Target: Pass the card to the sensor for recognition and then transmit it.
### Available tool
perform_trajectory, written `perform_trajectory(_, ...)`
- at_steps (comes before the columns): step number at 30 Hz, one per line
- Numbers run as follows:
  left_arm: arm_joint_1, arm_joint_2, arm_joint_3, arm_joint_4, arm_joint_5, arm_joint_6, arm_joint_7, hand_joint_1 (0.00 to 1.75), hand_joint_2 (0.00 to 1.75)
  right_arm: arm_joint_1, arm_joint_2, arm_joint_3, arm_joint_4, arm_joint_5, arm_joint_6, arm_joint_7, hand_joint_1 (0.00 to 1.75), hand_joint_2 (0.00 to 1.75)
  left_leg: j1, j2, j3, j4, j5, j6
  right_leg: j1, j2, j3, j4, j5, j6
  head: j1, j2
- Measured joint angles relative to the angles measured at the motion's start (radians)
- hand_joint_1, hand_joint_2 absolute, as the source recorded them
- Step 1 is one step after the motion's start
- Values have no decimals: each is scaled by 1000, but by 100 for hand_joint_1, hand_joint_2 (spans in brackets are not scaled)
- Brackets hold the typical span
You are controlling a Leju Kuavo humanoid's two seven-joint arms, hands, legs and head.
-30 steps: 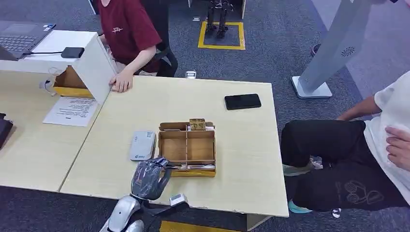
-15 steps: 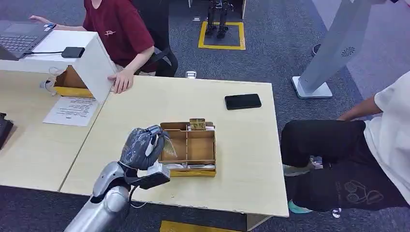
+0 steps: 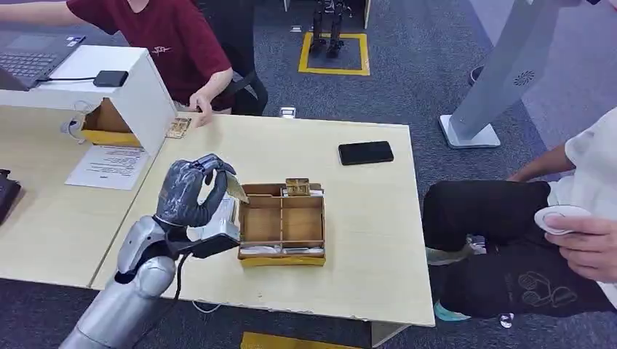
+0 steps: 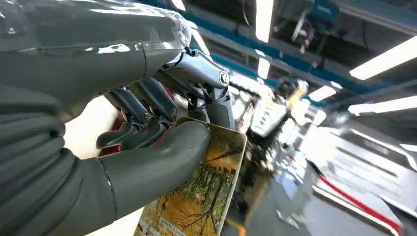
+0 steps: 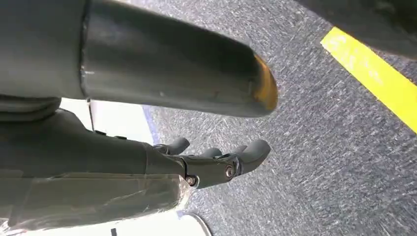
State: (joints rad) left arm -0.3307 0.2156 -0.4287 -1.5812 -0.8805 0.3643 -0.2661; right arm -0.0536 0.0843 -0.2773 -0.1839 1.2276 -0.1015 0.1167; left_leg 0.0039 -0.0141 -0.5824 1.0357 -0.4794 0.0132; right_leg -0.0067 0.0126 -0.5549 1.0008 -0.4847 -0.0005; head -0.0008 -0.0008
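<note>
Above the pale table (image 3: 349, 211), left hand (image 3: 190, 193) fingers (image 4: 147, 98) pinch the card (image 4: 206, 191) against its thumb; right hand (image 5: 216, 162) hangs open

Left hand (image 3: 190, 193) now raised off the table's near edge, up and left of the wooden tray (image 3: 282, 222), gripping a card (image 3: 236, 187) between thumb and fingers (image 4: 147, 130); card's autumn-tree print visible in the left wrist view. Grey reader (image 3: 218, 227) now mostly hidden behind the hand. Person in red (image 3: 164, 33) leaning left toward the laptop (image 3: 29, 57), hand lifted off the table, exposing a small card (image 3: 177, 128) there. Seated person's hand (image 3: 593, 243) now lower, holding a white disc (image 3: 559, 217).
</note>
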Motion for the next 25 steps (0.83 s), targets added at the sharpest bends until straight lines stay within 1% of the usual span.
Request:
perform_trajectory(2, -69, 12, 42, 13, -58, 4, 61, 175, 175, 0, 0, 0, 0, 16, 9, 0, 0, 0, 0, 0, 0, 0, 1, 0, 0, 0, 0, 0, 1, 0, 0, 0)
perform_trajectory(3, -112, 16, 65, 44, -115, 22, 98, 175, 175, 0, 0, 0, 0, 25, 9, -1, 0, 0, 0, -1, 0, 0, 2, 0, 0, -1, 0, 0, 1, 0, 0, 0)
perform_trajectory(5, -195, 16, 101, 137, -200, 63, 148, 175, 175, -3, 0, 0, 0, 42, 8, -9, 0, 0, 0, -1, 0, 0, 4, -1, 0, -1, 0, 1, 2, -1, 0, 0)
perform_trajectory(7, -277, 13, 145, 284, -245, 118, 164, 175, 175, -7, 0, 0, 0, 58, 8, -13, 0, 0, 0, 0, 0, 0, 4, -1, 0, 0, -1, 1, 4, -2, 1, 0)
perform_trajectory(10, -356, 8, 198, 471, -295, 201, 173, 175, 175, -9, 0, 0, 0, 75, 10, -16, 0, 0, 0, 2, 0, 0, 4, -1, 0, 2, -1, 1, 4, -2, 1, 0)
perform_trajectory(11, -368, 8, 213, 525, -302, 215, 173, 175, 175, -9, 1, 0, 0, 78, 11, -16, 0, 0, 0, 2, 0, 0, 4, -1, 0, 2, -1, 1, 4, -2, 1, 0)
perform_trajectory(13, -380, 7, 239, 598, -305, 235, 173, 175, 175, -9, 1, 0, 0, 85, 11, -11, 0, 0, 0, 2, 0, 0, 4, -1, 0, 2, -1, 1, 4, -2, 0, 0)
perform_trajectory(16, -390, 3, 271, 672, -299, 242, 164, 175, 175, -9, 1, -1, 0, 89, 14, -8, 0, 0, 0, 1, -1, 0, 4, -1, 0, 2, -2, 1, 4, -2, 0, 0)
perform_trajectory(20, -392, -5, 299, 720, -292, 241, 151, 175, 175, -9, 3, -4, 0, 90, 13, -12, 0, 0, 0, 1, -2, 0, 4, -1, 0, 2, -3, 1, 4, -2, 1, 0)
perform_trajectory(25, -394, -15, 313, 752, -292, 242, 149, 175, 175, -10, 8, -5, 0, 91, 11, -18, 0, 0, 0, 1, -2, 0, 4, -1, 0, 2, -3, 1, 4, -1, 0, 0)
